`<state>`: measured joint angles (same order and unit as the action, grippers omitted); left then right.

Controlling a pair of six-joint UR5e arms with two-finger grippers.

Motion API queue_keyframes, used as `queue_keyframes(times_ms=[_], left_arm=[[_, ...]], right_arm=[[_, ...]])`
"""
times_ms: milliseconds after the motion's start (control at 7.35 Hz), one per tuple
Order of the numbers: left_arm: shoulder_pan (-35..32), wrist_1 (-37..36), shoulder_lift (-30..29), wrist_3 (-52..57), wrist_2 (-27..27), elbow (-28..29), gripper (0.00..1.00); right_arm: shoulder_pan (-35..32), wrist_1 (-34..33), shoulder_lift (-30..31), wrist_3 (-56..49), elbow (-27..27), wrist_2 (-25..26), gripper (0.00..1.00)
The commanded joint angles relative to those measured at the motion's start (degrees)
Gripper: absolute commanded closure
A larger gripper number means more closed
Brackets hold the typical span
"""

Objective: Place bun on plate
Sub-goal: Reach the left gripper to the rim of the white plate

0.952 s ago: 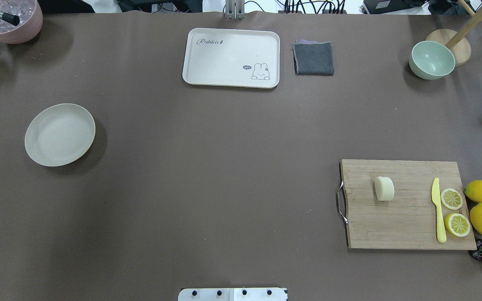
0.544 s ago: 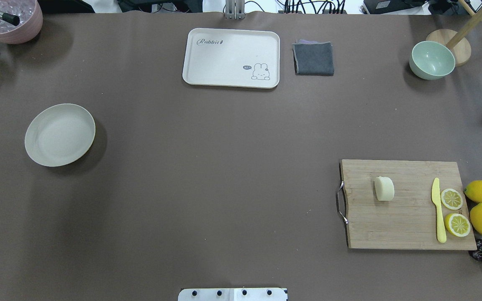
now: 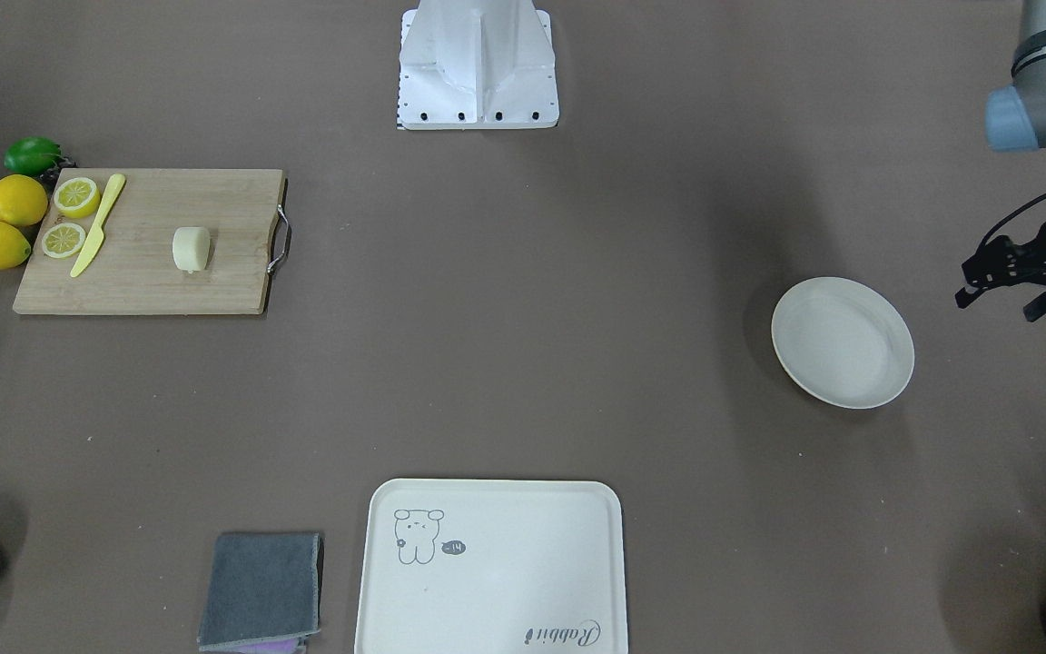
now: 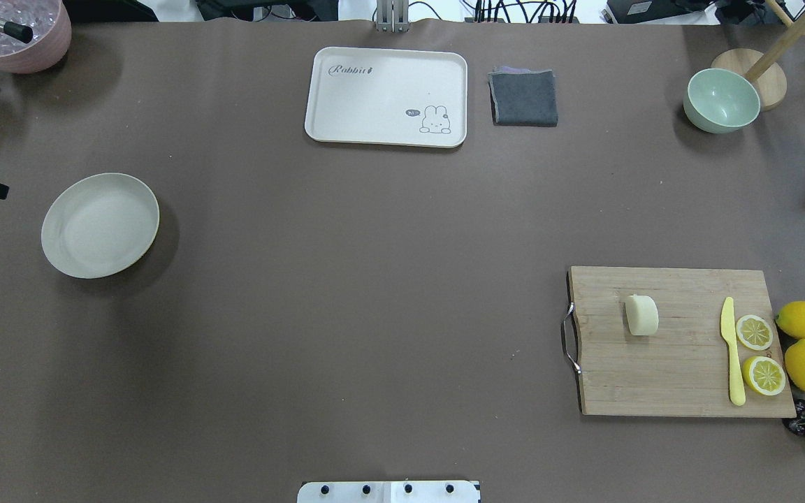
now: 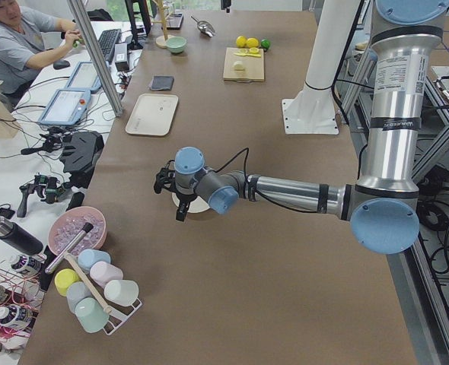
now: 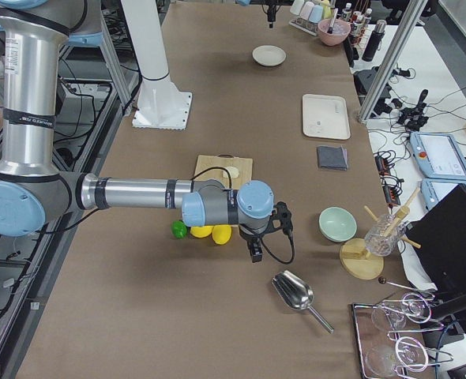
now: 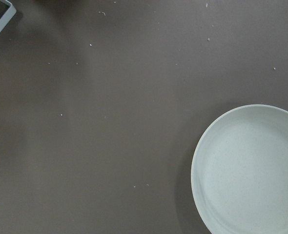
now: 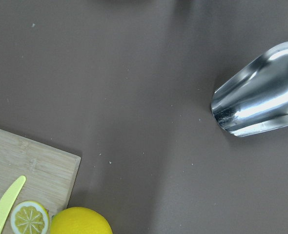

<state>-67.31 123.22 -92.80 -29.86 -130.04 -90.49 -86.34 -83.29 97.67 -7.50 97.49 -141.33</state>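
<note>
Black and two-fingered, the left gripper (image 3: pixel 995 307) hangs low over the brown table (image 4: pixel 346 279), its fingers spread and holding nothing. It sits just beside the plate (image 3: pixel 843 343), on the side away from the table's middle and not touching it. The left arm's forearm runs nearly level above the table, and its wrist camera looks straight down on the plate's rim.

In the overhead view a black tip of this gripper now shows at the left edge, where half a second ago there was only table. Plate, bun and everything else lie as they did.

The right gripper (image 6: pixel 256 246) shows in the side views, and its fingers are spread. That arm also reaches out level, with its wrist over the table between the whole lemons (image 3: pixel 17 200) and a metal scoop (image 8: pixel 258 100).

The bun (image 3: pixel 191 249) lies on its side on the wooden cutting board (image 3: pixel 142 282), at the far end of the table, well apart from the plate. On the same board are a yellow knife (image 3: pixel 98 225) and two lemon halves (image 3: pixel 75 196). A lime (image 3: pixel 33 155) sits just off its corner.

Along the operators' edge lie a cream tray (image 3: pixel 505 581), a folded grey cloth (image 3: pixel 260 589) and a green bowl (image 4: pixel 721 100).
</note>
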Motion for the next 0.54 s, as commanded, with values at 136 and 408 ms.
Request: queue_keyframes(times_ms=[136,408], left_arm=[[4.6,5.9,-2.7,-2.4,1.4,7.6,0.03],[6.2,6.2,-4.5,-3.4,1.4,9.5,0.03]], right_arm=[[3.4,1.2,-0.2,2.0,-0.7,0.4,0.01],[4.2,1.3,-0.3,2.1,-0.6,0.0,0.02]])
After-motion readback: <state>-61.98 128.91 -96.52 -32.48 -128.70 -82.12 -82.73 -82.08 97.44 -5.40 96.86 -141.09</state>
